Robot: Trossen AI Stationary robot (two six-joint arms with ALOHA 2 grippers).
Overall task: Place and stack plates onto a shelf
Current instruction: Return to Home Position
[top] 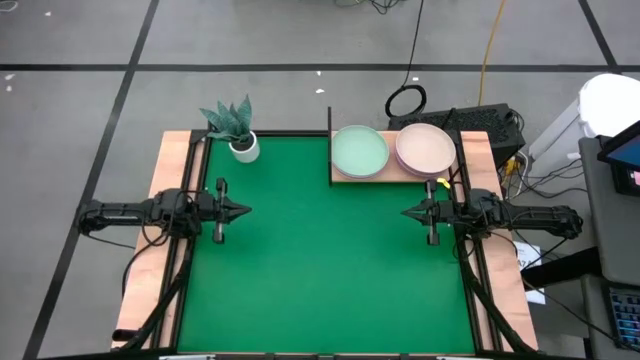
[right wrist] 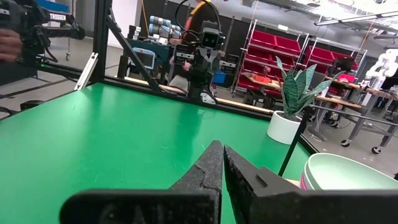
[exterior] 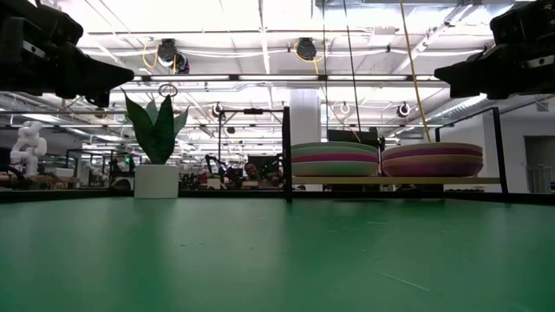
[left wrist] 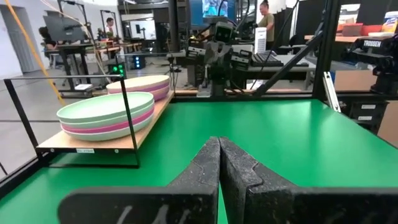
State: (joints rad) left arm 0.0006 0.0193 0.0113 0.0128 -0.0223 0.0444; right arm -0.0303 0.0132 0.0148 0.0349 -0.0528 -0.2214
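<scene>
Two stacks of plates stand on the wooden shelf (top: 400, 172) at the table's far right. The left stack (top: 359, 150) has a pale mint plate on top, with pink and mint ones under it (left wrist: 107, 116). The right stack (top: 425, 147) is topped by a beige-pink plate, with purple below (exterior: 432, 160). My left gripper (top: 243, 210) hovers shut at the table's left edge, and my right gripper (top: 408, 212) hovers shut at the right edge, near the shelf's front. Neither touches anything.
A small white pot with a green plant (top: 243, 146) stands at the far left of the green mat (top: 325, 260). A thin black frame (left wrist: 124, 99) rises around the shelf. Cables and a black box lie beyond the far right edge.
</scene>
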